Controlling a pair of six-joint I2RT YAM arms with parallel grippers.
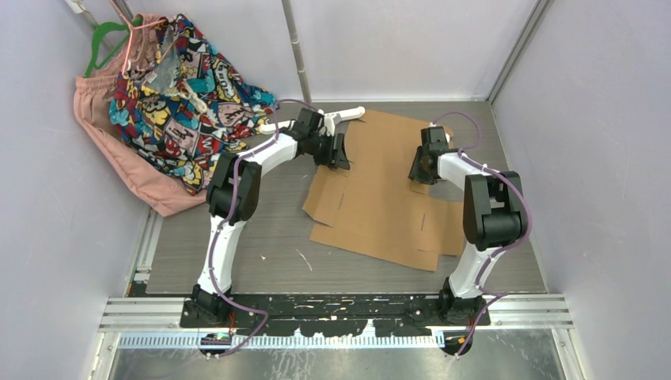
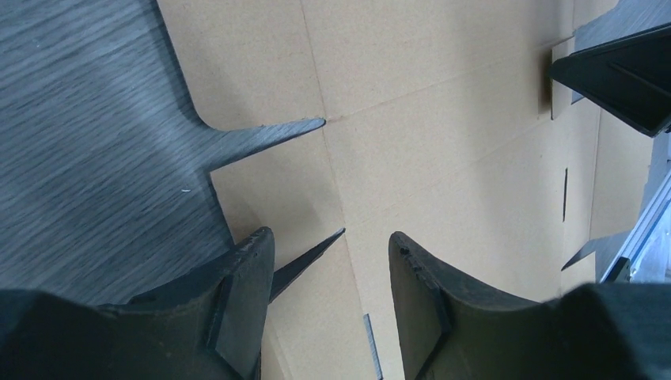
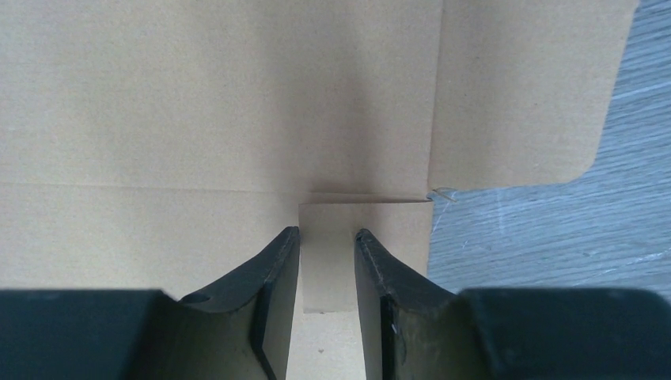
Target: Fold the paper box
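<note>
The paper box [image 1: 380, 190] is a flat brown die-cut cardboard sheet lying unfolded on the grey table. My left gripper [image 1: 336, 152] hovers over its left edge. In the left wrist view the left gripper [image 2: 330, 237] is open and empty above two cut notches beside a flap [image 2: 261, 186]. My right gripper [image 1: 423, 168] is low over the sheet's right part. In the right wrist view the right gripper [image 3: 327, 233] has its jaws a narrow gap apart over a small rectangular tab [image 3: 328, 269], holding nothing that I can see. The rounded side flap [image 3: 522, 87] lies flat.
A patterned cloth bag [image 1: 178, 95] and pink fabric [image 1: 134, 170] lie at the back left, with a green hanger [image 1: 107, 39] above. White walls enclose the table on three sides. A metal rail [image 1: 340, 313] runs along the near edge.
</note>
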